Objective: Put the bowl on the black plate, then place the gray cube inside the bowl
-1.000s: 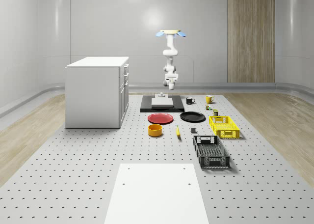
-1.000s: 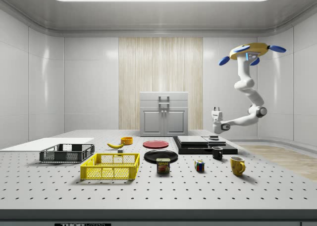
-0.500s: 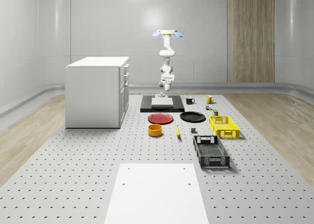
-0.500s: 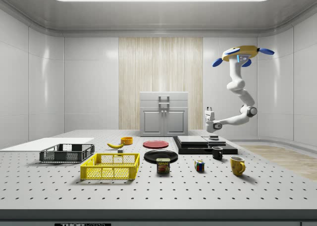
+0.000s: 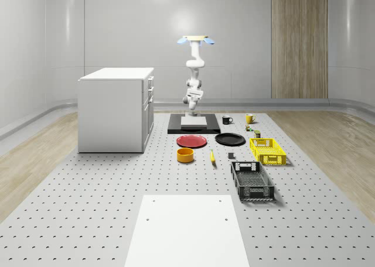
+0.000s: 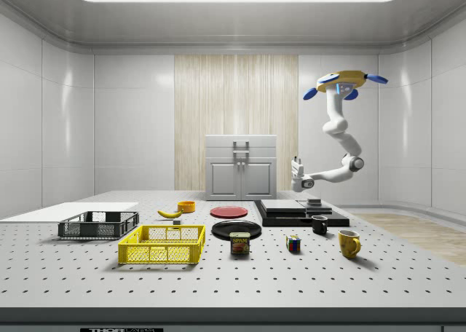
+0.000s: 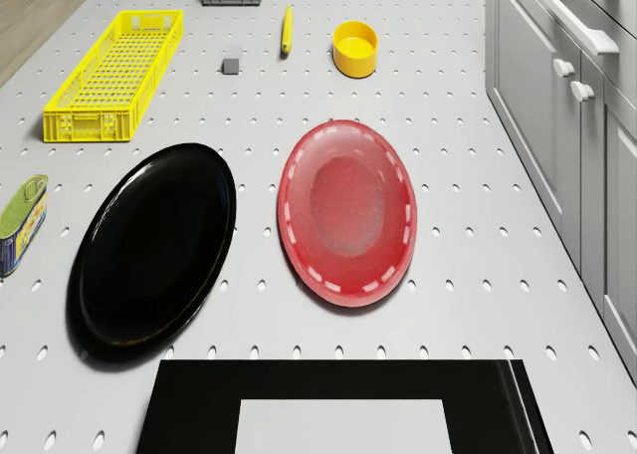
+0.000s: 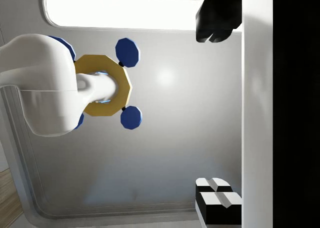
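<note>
- Over the last second the drone (image 6: pixel 342 79) has drifted toward the side view's left. It hovers high above the far end of the table (image 5: pixel 88 191), over the black slab (image 5: pixel 176 128).
- The arm has swung along with it, and the gripper (image 6: pixel 295 161) now hangs in the air above the slab, pointing upward (the wrist view looks up at the drone's underside and the ceiling).
- The jaws stand well apart and hold nothing.
- Nothing on the table has moved. The bowl (image 5: pixel 186 155) sits on bare table just past the red plate (image 7: pixel 346 210), beside the banana (image 5: pixel 212 156), and well apart from the black plate (image 5: pixel 229 139).
- The gray cube (image 7: pixel 231 66) lies near the banana, on the side away from the bowl, untouched.
- My reading is that this is only the approach. The gripper is far from the bowl and faces away from it, so neither step has begun.
</note>
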Available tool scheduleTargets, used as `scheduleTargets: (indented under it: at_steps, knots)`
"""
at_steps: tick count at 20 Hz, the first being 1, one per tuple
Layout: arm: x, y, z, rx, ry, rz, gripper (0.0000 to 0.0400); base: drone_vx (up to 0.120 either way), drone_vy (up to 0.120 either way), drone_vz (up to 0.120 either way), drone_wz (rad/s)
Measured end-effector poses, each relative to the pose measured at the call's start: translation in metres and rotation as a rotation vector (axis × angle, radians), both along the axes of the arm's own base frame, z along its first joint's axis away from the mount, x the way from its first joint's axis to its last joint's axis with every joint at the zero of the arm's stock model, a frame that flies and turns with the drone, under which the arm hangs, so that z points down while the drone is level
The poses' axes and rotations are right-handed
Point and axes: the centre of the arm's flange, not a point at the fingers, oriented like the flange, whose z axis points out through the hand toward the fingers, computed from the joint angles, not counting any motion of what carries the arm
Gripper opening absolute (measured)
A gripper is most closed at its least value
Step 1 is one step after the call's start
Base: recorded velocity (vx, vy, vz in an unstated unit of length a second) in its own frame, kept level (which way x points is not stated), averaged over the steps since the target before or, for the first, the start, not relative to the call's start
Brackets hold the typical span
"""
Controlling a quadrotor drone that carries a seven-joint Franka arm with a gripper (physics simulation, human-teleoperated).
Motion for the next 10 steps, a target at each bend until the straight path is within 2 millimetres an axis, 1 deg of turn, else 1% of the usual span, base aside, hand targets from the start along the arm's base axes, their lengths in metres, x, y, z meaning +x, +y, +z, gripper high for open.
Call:
scheduleTargets:
  at_steps: [1,3,5,7,8,10]
  knots:
    - [0.000,0.004,-0.001,-0.046,-0.001,-0.001,0.0400,0.120,-0.120,0.000,0.000]
    - [0.000,0.015,-0.006,-0.165,-0.002,-0.005,0.0400,0.120,0.000,0.000,0.000]
    - [0.000,0.029,-0.013,-0.326,-0.003,-0.010,0.0400,0.120,0.000,-0.100,0.000]
    - [0.000,0.046,-0.027,-0.541,-0.003,-0.017,0.0400,0.120,0.000,-0.120,0.000]
    - [0.001,0.054,-0.037,-0.670,-0.004,-0.021,0.0400,0.120,0.000,-0.120,0.000]
    - [0.001,0.068,-0.063,-0.970,-0.003,-0.031,0.0400,0.120,0.000,-0.120,0.000]
